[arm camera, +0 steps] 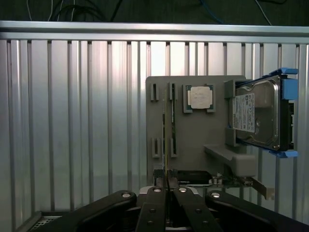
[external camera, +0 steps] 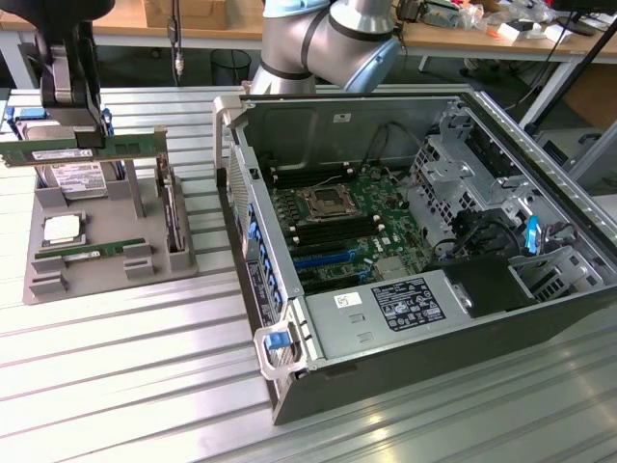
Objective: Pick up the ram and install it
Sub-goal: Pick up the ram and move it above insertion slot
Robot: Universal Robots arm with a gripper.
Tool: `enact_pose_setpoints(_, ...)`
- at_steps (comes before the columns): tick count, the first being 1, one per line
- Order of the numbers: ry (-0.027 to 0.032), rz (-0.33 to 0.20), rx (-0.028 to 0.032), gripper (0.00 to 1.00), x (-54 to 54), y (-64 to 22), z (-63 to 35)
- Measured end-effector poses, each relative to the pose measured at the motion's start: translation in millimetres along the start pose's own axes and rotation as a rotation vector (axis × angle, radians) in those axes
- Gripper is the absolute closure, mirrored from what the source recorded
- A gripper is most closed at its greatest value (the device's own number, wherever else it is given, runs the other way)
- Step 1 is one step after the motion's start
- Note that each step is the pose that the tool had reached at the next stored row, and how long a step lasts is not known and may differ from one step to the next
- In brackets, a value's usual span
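Tightly closed, by the gripper (arm camera: 166,189), on the ram (external camera: 130,145) — pinched across its thin faces near mid-length, probably to keep the long stick balanced and level. Held horizontal with one long edge down and free, seemingly so as to meet a slot straight rather than at a tilt. Clear of everything, touching nothing but the fingertips.

Directly beneath the gripper: the grey fixture tray (external camera: 106,278), with upright posts apparently shaped to stand each part within easy reach of a pinch from above. Laid out in it, a second green memory stick (external camera: 92,253) in its cradle, a silver processor chip (external camera: 63,229) flat in a square pocket, a hard drive (external camera: 72,180) propped behind, and a dark expansion card (external camera: 172,217) upright at the tray's edge nearest the case.

Well apart from the gripper, off toward the exterior view's right — the open computer case (external camera: 434,362) lying on its side, motherboard (external camera: 352,217) face-up, presumably to allow entry from above. Flanking the processor socket (external camera: 320,203), long black memory slots (external camera: 364,230), not yet reached.
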State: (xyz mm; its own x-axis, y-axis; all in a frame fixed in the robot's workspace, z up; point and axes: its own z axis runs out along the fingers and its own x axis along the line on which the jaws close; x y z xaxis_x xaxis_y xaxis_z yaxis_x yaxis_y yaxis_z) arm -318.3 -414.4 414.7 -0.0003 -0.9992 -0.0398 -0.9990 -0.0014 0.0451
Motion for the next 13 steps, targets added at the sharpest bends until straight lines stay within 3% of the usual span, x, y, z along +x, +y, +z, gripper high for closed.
enact_pose_setpoints(13, 0.0, 0.0, 0.0001, 0.88, 0.0, -31.8, -1.4)
